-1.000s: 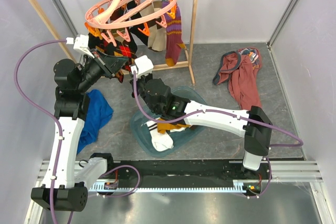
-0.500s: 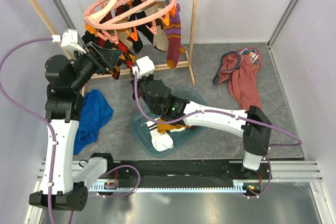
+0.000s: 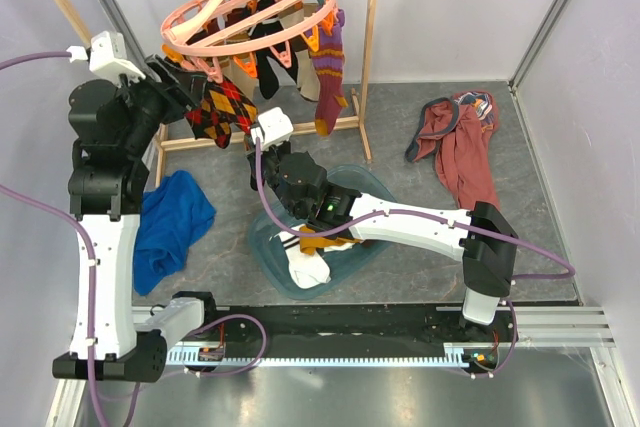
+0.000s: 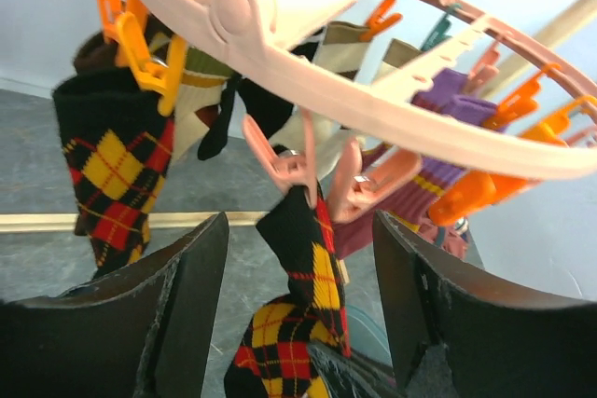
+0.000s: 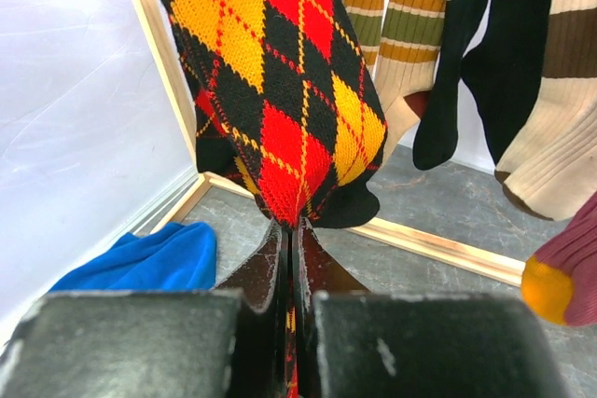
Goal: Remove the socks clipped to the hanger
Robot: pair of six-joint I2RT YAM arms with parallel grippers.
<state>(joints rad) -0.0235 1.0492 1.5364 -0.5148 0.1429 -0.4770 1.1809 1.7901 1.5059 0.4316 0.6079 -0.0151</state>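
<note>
The salmon-pink ring hanger (image 3: 250, 7) hangs from the rack's rail with several socks clipped under it. My left gripper (image 3: 192, 87) is open just below its left rim. In the left wrist view a black-red-yellow argyle sock (image 4: 308, 295) hangs from a pink clip (image 4: 298, 170) between the spread fingers (image 4: 201, 305), touching neither. A second argyle sock (image 4: 112, 165) hangs from an orange clip on the left. My right gripper (image 5: 294, 230) is shut on the middle of an argyle sock (image 5: 280, 90), below the hanger (image 4: 373, 109). Purple, black and beige socks (image 3: 325, 67) hang further right.
The wooden rack frame (image 3: 370, 47) stands round the hanger, its base bar (image 5: 438, 244) on the floor. A teal basin (image 3: 262, 247) holding loose socks lies under the right arm. A blue cloth (image 3: 170, 227) lies left, a maroon garment (image 3: 460, 147) right.
My left gripper has opened and the arm has risen up and to the left, toward the hanger's rim. The hanger has swung a little. The right gripper stays shut on the argyle sock.
</note>
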